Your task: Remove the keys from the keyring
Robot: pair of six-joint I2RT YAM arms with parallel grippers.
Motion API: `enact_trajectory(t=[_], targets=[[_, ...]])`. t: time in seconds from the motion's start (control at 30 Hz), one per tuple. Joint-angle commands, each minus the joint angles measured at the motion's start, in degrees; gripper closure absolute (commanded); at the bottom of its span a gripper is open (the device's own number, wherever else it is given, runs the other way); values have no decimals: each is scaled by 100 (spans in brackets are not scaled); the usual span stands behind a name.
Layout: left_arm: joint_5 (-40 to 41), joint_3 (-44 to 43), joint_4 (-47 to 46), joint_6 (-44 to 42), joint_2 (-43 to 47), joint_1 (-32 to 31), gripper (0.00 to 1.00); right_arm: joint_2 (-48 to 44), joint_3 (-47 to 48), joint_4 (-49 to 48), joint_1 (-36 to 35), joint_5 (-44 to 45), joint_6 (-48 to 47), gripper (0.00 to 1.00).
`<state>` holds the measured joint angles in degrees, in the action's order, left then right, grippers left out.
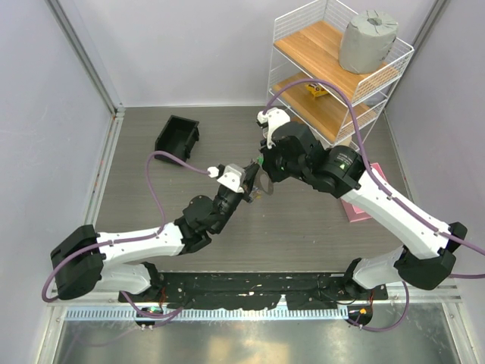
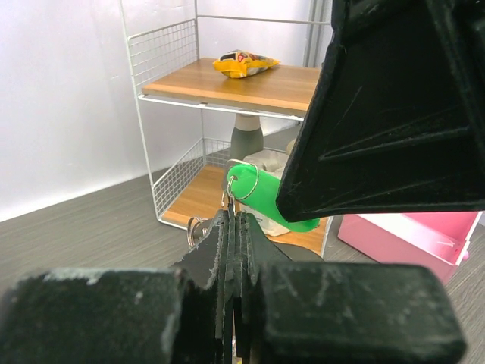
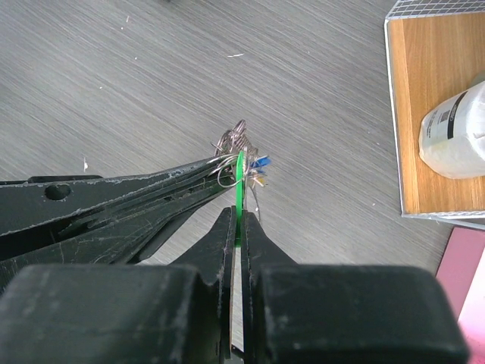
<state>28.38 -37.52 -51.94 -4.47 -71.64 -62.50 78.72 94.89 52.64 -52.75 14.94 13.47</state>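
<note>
Gripping flat green key point(image 3: 240, 180) edge-on in right end effector point(image 3: 237, 218), pinching tangled grey keyring point(image 3: 228, 144) in left end effector point(image 3: 217, 164), with blue key point(image 3: 263, 161) alongside

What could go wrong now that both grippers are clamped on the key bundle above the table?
The right gripper pinches the green key edge-on by a thin strip; a pull could make it slip out.
The left gripper holds the keyring right beside it, so the fingers may collide.
The blue key hangs loose over the table and could drop.
</note>
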Motion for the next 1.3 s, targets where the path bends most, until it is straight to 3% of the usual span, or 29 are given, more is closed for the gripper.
enact_trajectory(t=[0.0, 0.3, 0.57, 0.97, 1.27], targets=[[-332, -282, 218, 78, 27, 124, 100, -313, 100, -176, -42, -70, 76, 95], [-1036, 122, 114, 25, 519, 255, 100, -331, -6, -79, -42, 352, -12, 95], [-1554, 25, 1000, 595, 1081, 651, 100, -463, -383, -79, -42, 466, -11, 95], [-1889, 175, 905, 1115, 1328, 845, 100, -489, -814, -386, -34, -298, -170, 95], [-1950, 262, 1361, 1509, 1415, 1046, 100, -665, -815, -466, -51, -255, -231, 95]])
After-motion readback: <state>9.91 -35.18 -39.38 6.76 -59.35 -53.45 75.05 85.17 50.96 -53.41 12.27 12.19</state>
